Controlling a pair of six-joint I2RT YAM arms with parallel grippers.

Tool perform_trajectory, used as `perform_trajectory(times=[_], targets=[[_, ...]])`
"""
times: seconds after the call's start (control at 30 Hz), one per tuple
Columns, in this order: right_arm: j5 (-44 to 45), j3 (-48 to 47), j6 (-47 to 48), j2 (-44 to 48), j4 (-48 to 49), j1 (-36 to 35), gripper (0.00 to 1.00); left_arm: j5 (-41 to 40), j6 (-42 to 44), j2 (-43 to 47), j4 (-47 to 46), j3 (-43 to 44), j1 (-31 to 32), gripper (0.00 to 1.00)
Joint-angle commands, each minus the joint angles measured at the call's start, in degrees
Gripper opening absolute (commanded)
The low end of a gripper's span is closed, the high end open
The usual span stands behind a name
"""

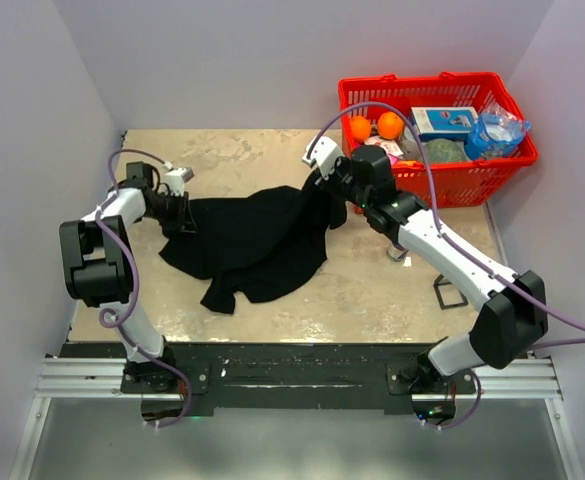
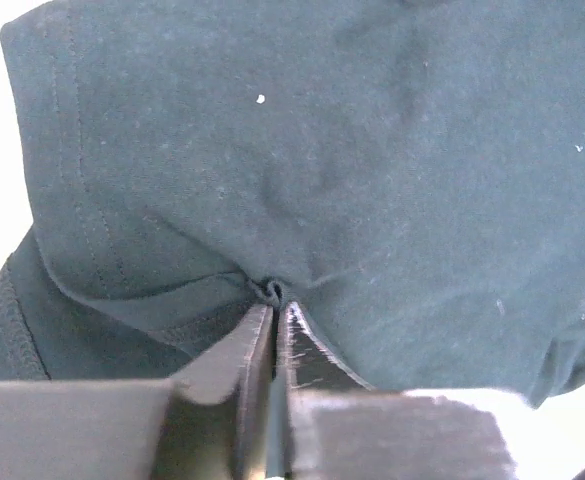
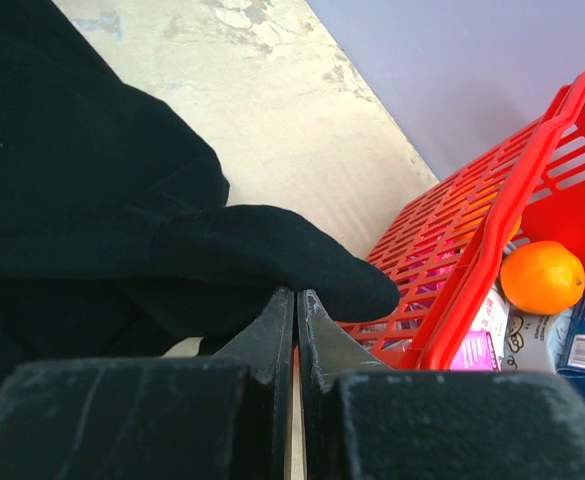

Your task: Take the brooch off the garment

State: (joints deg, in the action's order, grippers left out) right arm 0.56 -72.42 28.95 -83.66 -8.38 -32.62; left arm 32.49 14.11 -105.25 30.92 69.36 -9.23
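My left arm (image 1: pixel 97 262) rises from its base at the near left and folds at an elbow close to the left wall. From there the forearm runs right and far, to the left edge of the garment (image 1: pixel 257 245). My left claw (image 2: pixel 276 303) is all but closed there. Its two fingers stand nearly together, with a tiny pucker of the dark cloth nipped at their tips, near a stitched hem. Small creases fan out from that pinch.

My right arm (image 1: pixel 452 255) goes from the near right base out to an elbow by the right wall. Its long forearm then slants left and far across the table (image 1: pixel 372 290). My right claw (image 3: pixel 296 293) sits at the far right corner of the garment, jaws pressed together with only a hairline slit between them. It holds a fold of the black cloth at its tips, and from above the cloth is drawn up in a peak to the claw.

The garment lies crumpled in the middle of the table, spread between my two claws, one end trailing toward the near edge. Just right of my right claw, at the far right of the table, stands a red basket (image 1: pixel 452 185) with oranges (image 1: pixel 360 127) and some packets inside.
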Motion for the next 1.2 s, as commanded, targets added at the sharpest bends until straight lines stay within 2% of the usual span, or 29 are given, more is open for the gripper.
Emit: perform_trajectory(times=[0.0,0.13,0.27,0.33,0.43,0.47,0.57,0.67,0.8,0.93,1.17], targets=[[0.9,-3.7,-1.3,-0.8,3.8,-0.2,0.00,2.9,1.4,1.4,5.8,8.1,-0.3,0.00],[3.8,-7.2,-4.0,-3.1,5.9,1.2,0.00,3.1,0.7,6.4,8.5,17.7,-3.2,0.00],[6.6,-17.6,-13.4,-7.5,5.1,6.5,0.00,9.1,-9.6,11.6,0.0,25.5,-14.5,0.00],[8.0,-20.8,-12.8,-9.6,6.9,7.7,0.00,8.8,-10.8,13.2,-2.9,28.1,-16.9,0.00],[9.5,-30.0,-10.5,-14.3,7.4,10.2,0.00,8.3,-11.9,15.0,-5.8,31.9,-20.4,0.00],[9.8,-35.9,-10.1,-15.6,7.1,10.6,0.00,7.7,-12.9,16.1,-6.6,32.8,-21.5,0.00],[9.9,-47.1,-9.1,-21.4,5.0,11.5,0.00,6.5,-13.7,18.1,-11.0,33.5,-22.3,0.00],[10.2,-54.2,-7.7,-24.7,3.9,11.6,0.00,3.3,-15.7,21.5,-14.9,33.6,-22.4,0.00],[8.6,-55.6,-6.1,-24.1,6.0,11.7,0.00,-0.1,-15.2,23.5,-16.7,36.6,-22.4,0.00],[4.8,-50.3,-2.7,-19.8,12.8,11.6,0.00,-3.5,-14.4,26.1,-18.1,39.6,-22.4,0.00],[0.0,-49.1,0.6,-14.8,15.0,11.6,0.00,-9.5,-11.6,31.8,-16.5,42.6,-22.4,0.00]])
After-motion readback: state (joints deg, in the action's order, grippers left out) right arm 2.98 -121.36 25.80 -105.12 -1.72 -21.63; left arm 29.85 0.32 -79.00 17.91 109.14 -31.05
